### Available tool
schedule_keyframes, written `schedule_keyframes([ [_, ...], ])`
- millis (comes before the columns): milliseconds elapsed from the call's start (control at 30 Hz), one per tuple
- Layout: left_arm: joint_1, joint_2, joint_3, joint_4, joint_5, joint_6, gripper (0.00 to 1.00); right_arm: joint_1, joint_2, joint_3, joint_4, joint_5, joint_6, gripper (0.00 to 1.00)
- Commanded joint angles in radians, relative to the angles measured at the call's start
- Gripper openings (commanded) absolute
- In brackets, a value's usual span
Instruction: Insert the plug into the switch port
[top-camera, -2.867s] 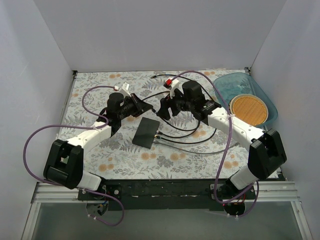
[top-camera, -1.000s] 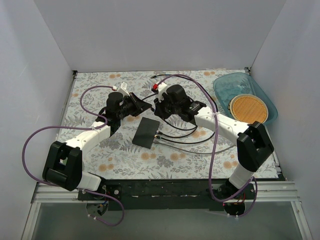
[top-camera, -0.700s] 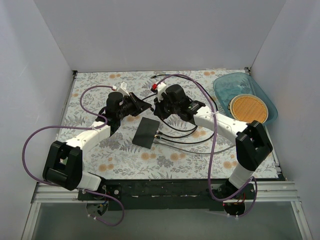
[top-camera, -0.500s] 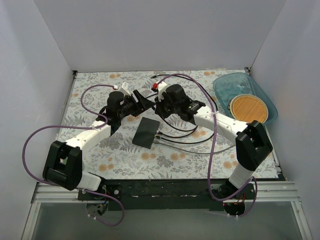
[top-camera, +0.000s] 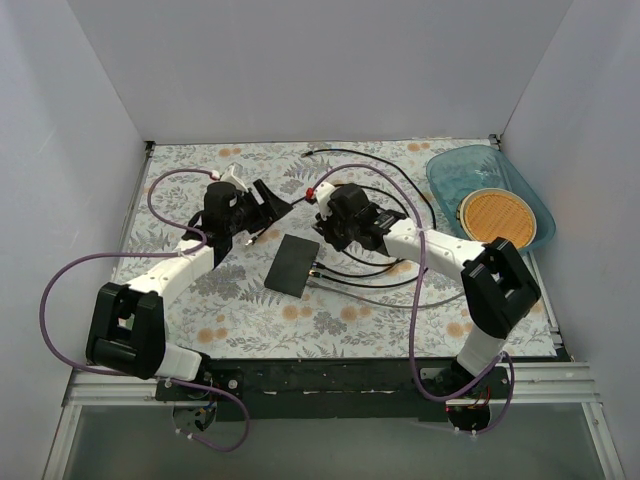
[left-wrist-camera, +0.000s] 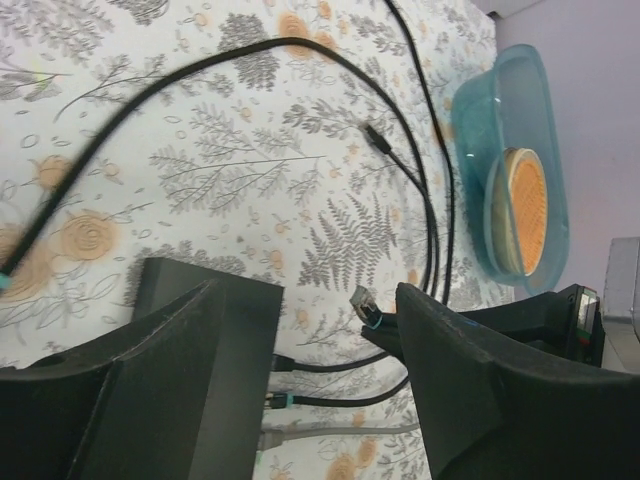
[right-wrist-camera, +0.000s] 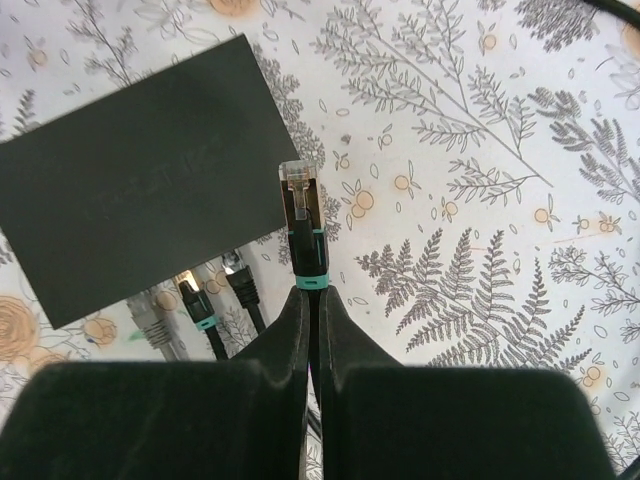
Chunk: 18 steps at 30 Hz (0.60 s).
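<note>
The switch (top-camera: 292, 265) is a flat black box on the floral cloth, with three cables in the sockets on its right edge (right-wrist-camera: 190, 300). My right gripper (right-wrist-camera: 310, 295) is shut on a black cable just behind its plug (right-wrist-camera: 300, 200). The plug has a clear tip and a teal band, and it hangs just right of the switch (right-wrist-camera: 140, 200), pointing past its corner. My left gripper (top-camera: 264, 205) stands open up and left of the switch with nothing between its fingers (left-wrist-camera: 450, 400). In the left wrist view the plug (left-wrist-camera: 362, 300) shows in the gap.
A blue tray (top-camera: 450, 165) holding an orange disc (top-camera: 498, 217) sits at the back right. A loose black cable (top-camera: 385, 170) loops across the far cloth, one end (left-wrist-camera: 378, 138) lying free. Purple hoses arch over both arms.
My left gripper has opened, let go of the cable and drawn back to the left. My right gripper has shut on the cable and come down toward the switch.
</note>
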Motion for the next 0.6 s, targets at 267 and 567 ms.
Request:
schedule_keyframes([
  [267, 0.024, 0.133, -0.093, 0.106, 0.040, 0.099, 0.57, -0.008, 0.105, -0.026, -0.062, -0.047, -0.078, 0.01],
  [567, 0.024, 0.228, -0.110, 0.168, 0.078, 0.106, 0.51, -0.008, 0.114, -0.077, -0.043, -0.076, -0.083, 0.01],
])
